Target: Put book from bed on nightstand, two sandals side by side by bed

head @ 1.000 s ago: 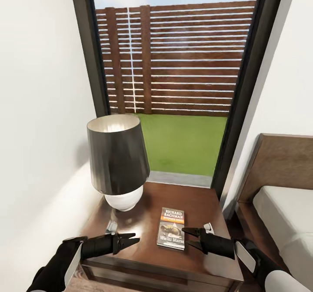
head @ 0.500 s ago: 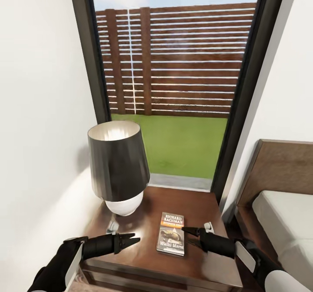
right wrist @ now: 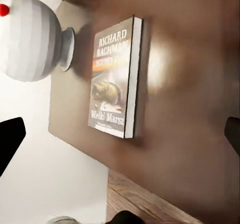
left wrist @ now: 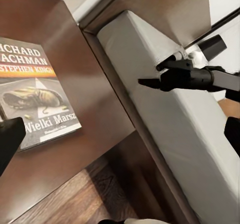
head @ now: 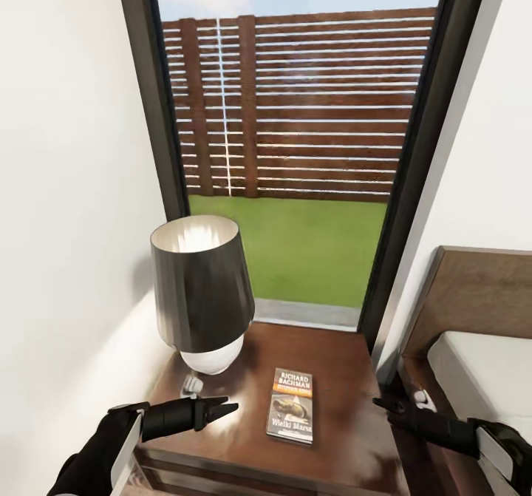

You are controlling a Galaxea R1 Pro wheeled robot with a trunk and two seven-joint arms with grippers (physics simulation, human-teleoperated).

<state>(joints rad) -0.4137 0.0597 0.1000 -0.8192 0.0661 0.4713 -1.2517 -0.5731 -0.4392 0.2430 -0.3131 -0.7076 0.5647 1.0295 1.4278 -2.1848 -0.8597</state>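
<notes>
The book (head: 292,404) lies flat, cover up, on the dark-brown nightstand (head: 343,378), to the right of the lamp. It also shows in the left wrist view as the book (left wrist: 35,93) and in the right wrist view as the book (right wrist: 115,78). My left gripper (head: 225,406) hovers open over the nightstand's front left, a short way left of the book and holding nothing. Off the nightstand's right edge, my right gripper (head: 384,405) is open and empty over the gap to the bed (head: 480,370). From the left wrist, the right gripper (left wrist: 150,74) hangs above the mattress edge. The sandals are out of view.
A lamp (head: 203,289) with a dark shade and white base stands at the nightstand's back left. Behind it a tall dark-framed window (head: 295,148) shows a fence and grass. A white wall (head: 66,222) closes the left side. The brown headboard (head: 480,289) rises at right.
My right gripper has drawn back to the right, from beside the book to past the nightstand's edge. The book and left gripper have kept their places. The head view has shifted slightly.
</notes>
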